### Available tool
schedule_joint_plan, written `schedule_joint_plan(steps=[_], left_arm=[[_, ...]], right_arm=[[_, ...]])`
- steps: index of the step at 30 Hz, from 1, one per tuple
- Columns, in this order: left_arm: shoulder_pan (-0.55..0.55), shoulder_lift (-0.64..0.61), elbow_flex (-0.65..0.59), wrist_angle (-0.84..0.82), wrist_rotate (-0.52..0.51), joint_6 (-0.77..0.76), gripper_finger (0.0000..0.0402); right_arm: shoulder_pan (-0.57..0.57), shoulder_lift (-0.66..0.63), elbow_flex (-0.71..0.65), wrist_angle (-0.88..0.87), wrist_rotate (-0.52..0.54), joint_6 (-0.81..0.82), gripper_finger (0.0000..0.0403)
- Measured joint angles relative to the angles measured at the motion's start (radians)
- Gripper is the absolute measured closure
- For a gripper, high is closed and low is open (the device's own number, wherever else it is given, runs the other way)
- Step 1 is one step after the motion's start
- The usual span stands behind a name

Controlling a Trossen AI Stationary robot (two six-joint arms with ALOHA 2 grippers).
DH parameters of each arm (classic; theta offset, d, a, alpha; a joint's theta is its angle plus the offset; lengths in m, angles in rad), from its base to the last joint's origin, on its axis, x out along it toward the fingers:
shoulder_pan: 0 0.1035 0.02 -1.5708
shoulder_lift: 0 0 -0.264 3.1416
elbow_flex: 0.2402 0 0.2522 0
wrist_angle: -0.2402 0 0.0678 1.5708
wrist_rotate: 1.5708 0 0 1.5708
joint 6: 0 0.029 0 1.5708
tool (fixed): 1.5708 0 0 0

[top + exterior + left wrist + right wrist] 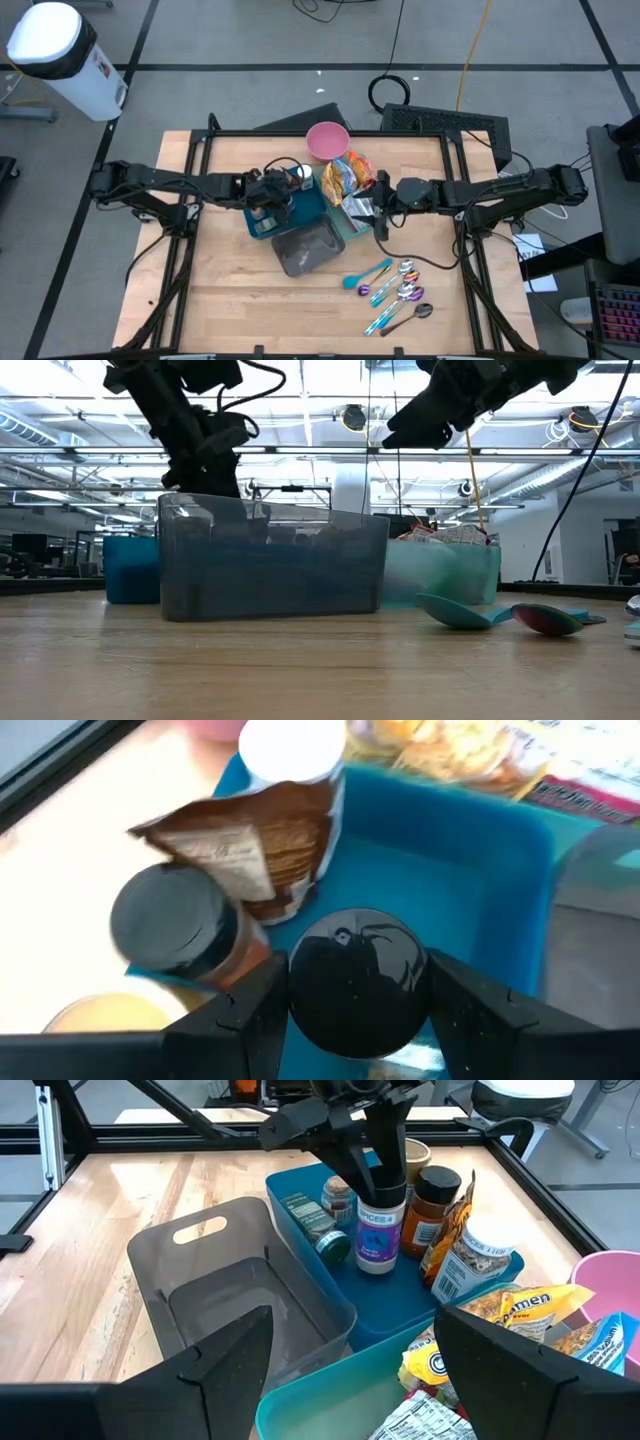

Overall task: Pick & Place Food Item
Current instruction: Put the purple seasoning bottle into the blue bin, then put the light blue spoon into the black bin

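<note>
The left gripper [375, 1175] is down in the blue plastic bin [470, 1285], and its 2 dark fingers are pinching the black round lid of a small jar with a purple label [377, 1240]. In the left wrist view the lid [358, 978] sits right between the fingers [250, 1015], which press on both sides. The jar stands upright on the bin floor, near a brown spice jar with a black cap [433, 1202], a brown paper pouch and a clear jar with a white lid [262, 840]. I think the jar is hard, smooth and a bit heavy, so it could slip; holding it by the lid or just under it looks best. The right gripper [378, 207] waits with its fingers spread above the teal tub of snack packs [357, 222], beside the empty grey plastic bin [215, 1295].
</note>
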State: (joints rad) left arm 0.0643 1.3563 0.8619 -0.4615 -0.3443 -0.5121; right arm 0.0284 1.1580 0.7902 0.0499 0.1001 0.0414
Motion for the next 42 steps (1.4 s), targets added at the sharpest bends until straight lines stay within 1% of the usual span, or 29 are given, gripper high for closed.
schedule_joint_plan(steps=[11, 19, 24, 26, 30, 31, 33, 35, 37, 42], left_arm=[[0.003, -0.002, 0.004, -0.183, 0.001, -0.100, 0.0199], [0.000, -0.003, 0.006, -0.227, 0.040, -0.100, 0.0199], [0.000, -0.003, 0.005, -0.226, 0.045, -0.096, 0.0197], [0.000, -0.003, 0.005, -0.227, 0.049, -0.094, 0.0170], [-0.002, 0.006, -0.006, -0.266, 0.094, -0.087, 0.0075], [-0.002, 0.002, -0.005, -0.251, 0.106, -0.079, 0.0053], [0.006, 0.000, 0.000, -0.234, 0.131, -0.067, 0.0021], [0.011, -0.007, -0.001, -0.232, 0.170, -0.046, 0.0013], [0.015, -0.011, 0.005, -0.235, 0.199, -0.044, 0.0024], [0.020, -0.070, 0.052, -0.225, 0.187, -0.008, 0.0057]], right_arm=[[0.000, 0.000, 0.000, -0.018, 0.001, 0.000, 0.0132], [0.000, 0.000, 0.000, -0.018, 0.001, 0.000, 0.0133], [0.000, 0.000, 0.000, -0.018, 0.002, 0.000, 0.0132], [0.000, 0.000, 0.000, -0.019, 0.002, 0.000, 0.0134], [0.000, 0.000, 0.000, -0.030, 0.002, 0.000, 0.0135], [0.000, 0.000, 0.000, -0.030, 0.002, 0.000, 0.0134], [0.000, 0.000, 0.000, -0.033, 0.002, 0.000, 0.0133], [0.000, 0.000, 0.000, -0.034, 0.002, 0.000, 0.0131], [0.000, 0.000, 0.000, -0.033, 0.002, 0.000, 0.0131], [0.000, 0.000, 0.000, -0.033, 0.002, 0.000, 0.0135]])
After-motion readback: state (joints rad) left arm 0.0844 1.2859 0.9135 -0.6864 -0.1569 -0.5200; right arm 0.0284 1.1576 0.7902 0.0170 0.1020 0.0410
